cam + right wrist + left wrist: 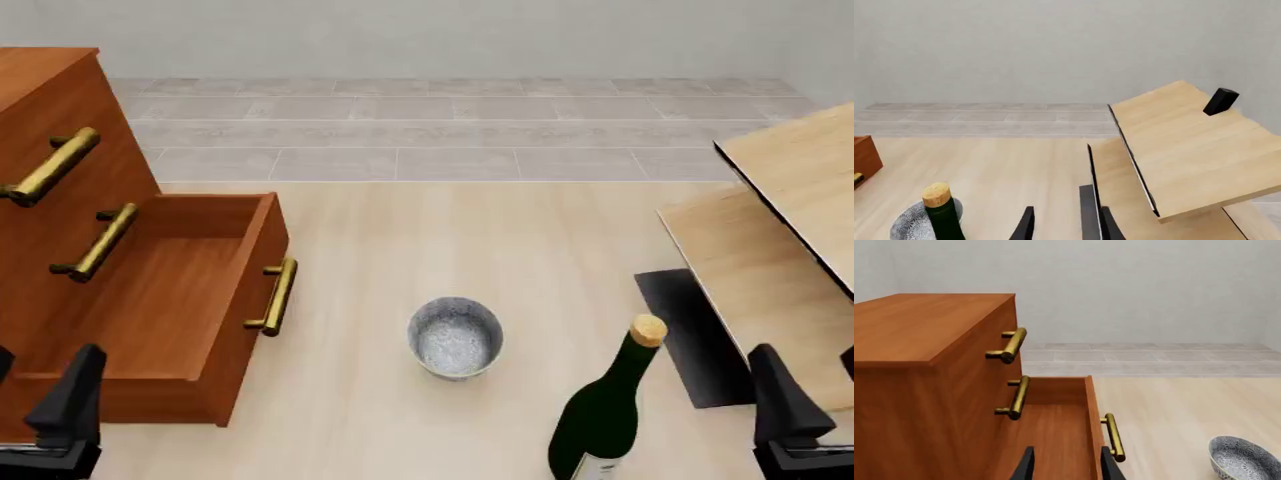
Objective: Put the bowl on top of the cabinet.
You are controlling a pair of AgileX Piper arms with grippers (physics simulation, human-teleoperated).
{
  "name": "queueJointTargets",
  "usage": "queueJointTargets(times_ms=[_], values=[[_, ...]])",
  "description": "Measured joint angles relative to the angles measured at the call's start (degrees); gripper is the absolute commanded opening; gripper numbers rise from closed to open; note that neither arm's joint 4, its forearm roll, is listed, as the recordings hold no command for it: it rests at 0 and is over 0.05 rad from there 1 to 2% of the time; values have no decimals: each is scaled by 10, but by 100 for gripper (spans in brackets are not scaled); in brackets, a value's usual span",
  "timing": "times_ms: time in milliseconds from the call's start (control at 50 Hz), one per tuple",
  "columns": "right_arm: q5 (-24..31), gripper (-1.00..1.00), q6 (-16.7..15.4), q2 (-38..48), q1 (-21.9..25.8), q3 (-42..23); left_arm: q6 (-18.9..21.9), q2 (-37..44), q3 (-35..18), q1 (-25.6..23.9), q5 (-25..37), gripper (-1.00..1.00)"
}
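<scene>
Hovering left gripper [1066,465] parted, empty | right gripper [1066,222] parted, empty | bowl [455,337] untouched

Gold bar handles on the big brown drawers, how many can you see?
3. On the reddish-brown wooden cabinet, one brass bar handle is on the top drawer, one on the middle drawer, and one on the pulled-out bottom drawer. More could be hidden outside the picture.

Between the black left gripper [54,415] and black right gripper [798,420] stands a speckled grey-white round bowl [455,337], upright on the pale wooden table [400,250].
</scene>
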Motion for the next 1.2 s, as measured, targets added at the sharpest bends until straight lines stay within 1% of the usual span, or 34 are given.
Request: queueJointTargets(times_ms=[180,420,500,560,680,820,1000,1200], values=[[-2,100,-1,3,0,-1,-1,12,-1,0,-9,100],[-14,100,-4,14,2,1,-8,8,-7,4,11,100],[-19,100,-6,18,3,2,-13,13,-16,0,22,100],[-23,100,-7,22,3,2,-15,20,-35,-10,36,100],[-29,100,-8,28,4,2,-21,53,-87,-33,58,100],[-33,100,-9,32,4,3,-19,124,-170,-78,82,100],[-36,100,-9,34,6,3,-15,243,-282,-163,116,100],[-30,100,-7,28,7,3,-8,402,-393,-262,147,100]])
